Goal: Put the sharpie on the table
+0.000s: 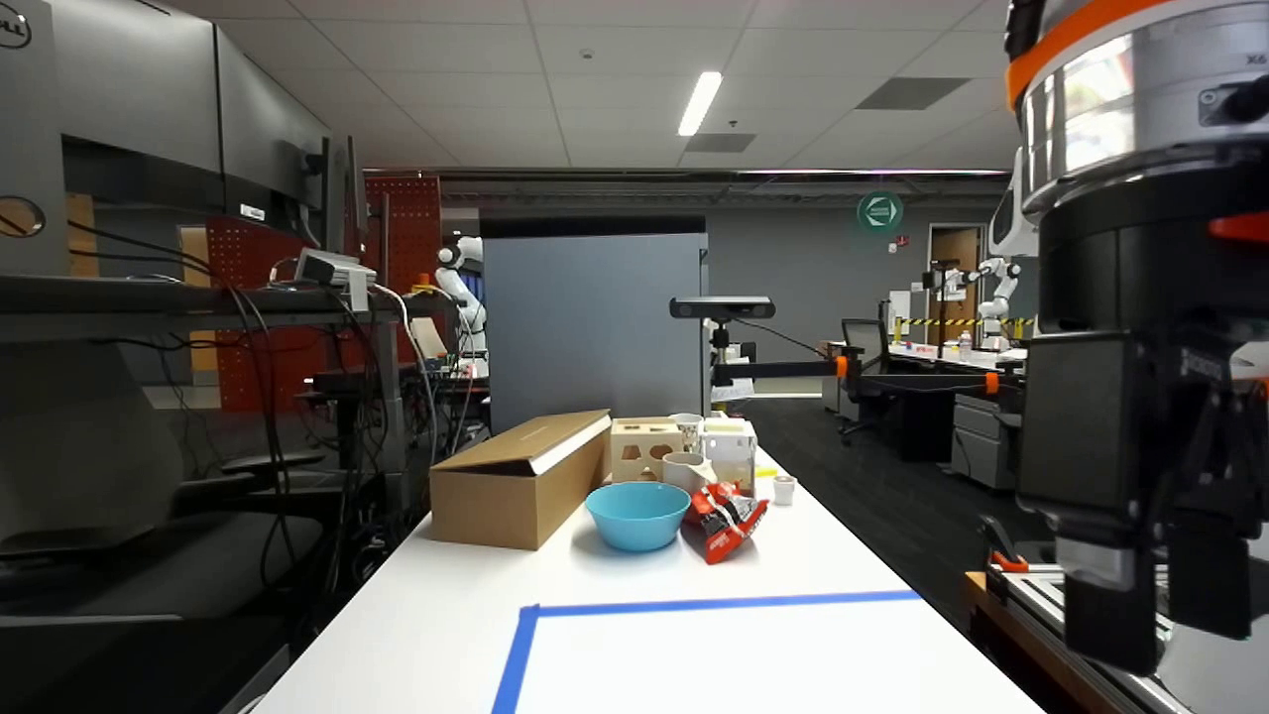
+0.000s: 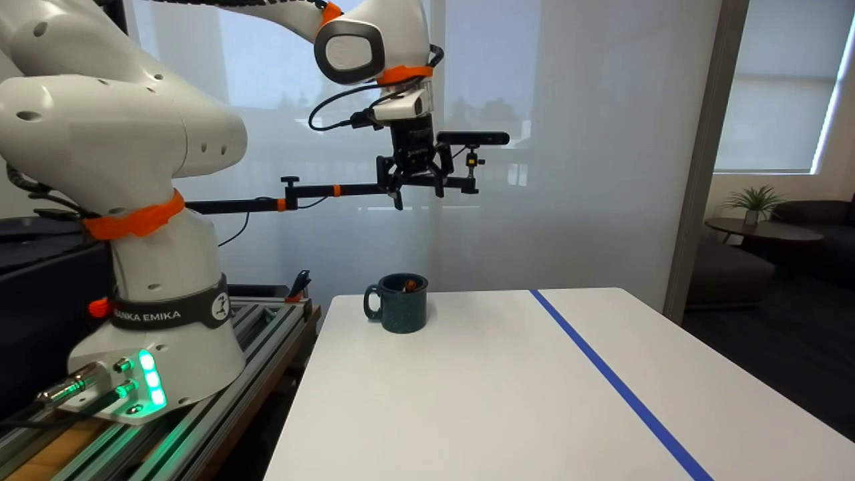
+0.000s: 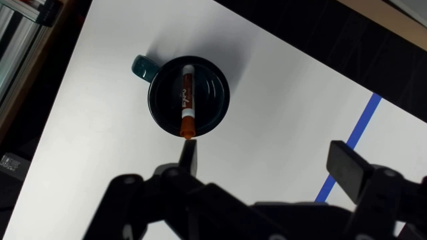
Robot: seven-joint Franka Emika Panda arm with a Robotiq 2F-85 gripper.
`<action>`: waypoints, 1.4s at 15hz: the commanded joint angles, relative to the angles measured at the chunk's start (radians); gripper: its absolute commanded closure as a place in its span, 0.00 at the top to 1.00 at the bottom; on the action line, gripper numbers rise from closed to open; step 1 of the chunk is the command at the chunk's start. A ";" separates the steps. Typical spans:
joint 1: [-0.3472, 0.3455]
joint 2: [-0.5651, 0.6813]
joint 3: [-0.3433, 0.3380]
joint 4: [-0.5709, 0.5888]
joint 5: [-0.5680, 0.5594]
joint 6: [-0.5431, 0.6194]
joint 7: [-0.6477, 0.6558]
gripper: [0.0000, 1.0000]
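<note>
The sharpie, an orange-capped marker (image 3: 188,95) with a brown label reading EXPO, leans inside a dark green mug (image 3: 213,120), cap end at the rim. In an exterior view only the marker's orange end (image 2: 409,286) shows above the rim of the upright mug (image 2: 404,314). The mug stands near the robot-side edge of the white table (image 2: 481,374). My gripper (image 3: 263,143) is open and empty. It hangs well above the table and roughly over the mug in an exterior view (image 2: 419,198). In the wrist view the marker lies beyond the left fingertip, not between the fingers.
Blue tape (image 1: 724,603) marks the table. At its far end are a cardboard box (image 1: 496,506), a blue bowl (image 1: 637,518), a red bag (image 1: 727,521), a wooden shape box (image 1: 639,446) and cups. A camera on a black bar (image 2: 347,190) stands behind the gripper.
</note>
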 commanded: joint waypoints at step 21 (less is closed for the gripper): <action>-0.062 -0.004 0.050 -0.001 0.053 -0.010 -0.030 1.00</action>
